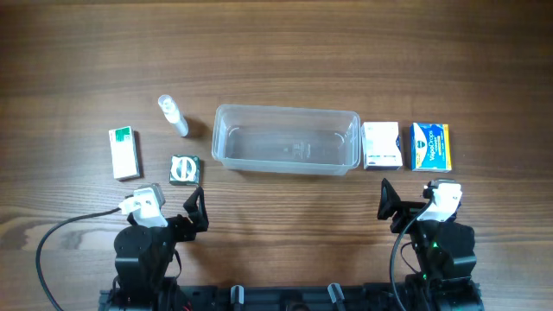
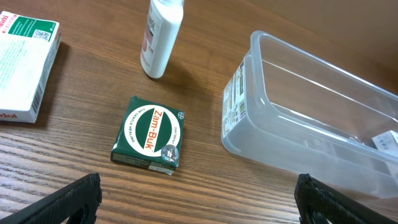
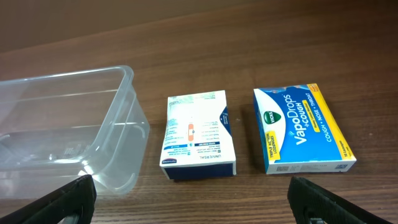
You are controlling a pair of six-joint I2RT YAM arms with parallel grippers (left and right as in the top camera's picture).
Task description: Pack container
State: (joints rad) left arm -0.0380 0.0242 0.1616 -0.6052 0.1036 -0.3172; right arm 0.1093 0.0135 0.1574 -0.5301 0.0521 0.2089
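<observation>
The clear plastic container (image 1: 286, 138) stands empty at the table's middle; it also shows in the left wrist view (image 2: 311, 118) and the right wrist view (image 3: 68, 124). Left of it lie a green Zam-Buk box (image 1: 183, 169) (image 2: 150, 135), a small white bottle (image 1: 173, 115) (image 2: 160, 37) and a white-and-green box (image 1: 124, 154) (image 2: 25, 62). Right of it lie a white-and-navy box (image 1: 381, 144) (image 3: 198, 134) and a blue VapoDrops box (image 1: 430, 145) (image 3: 301, 129). My left gripper (image 1: 195, 210) (image 2: 199, 202) is open and empty, near the front edge. My right gripper (image 1: 387, 203) (image 3: 193, 202) is open and empty.
Both arm bases sit at the table's front edge, the left (image 1: 143, 255) and the right (image 1: 441, 250), with black cables (image 1: 52, 250) trailing beside them. Bare wood lies between the grippers and the objects.
</observation>
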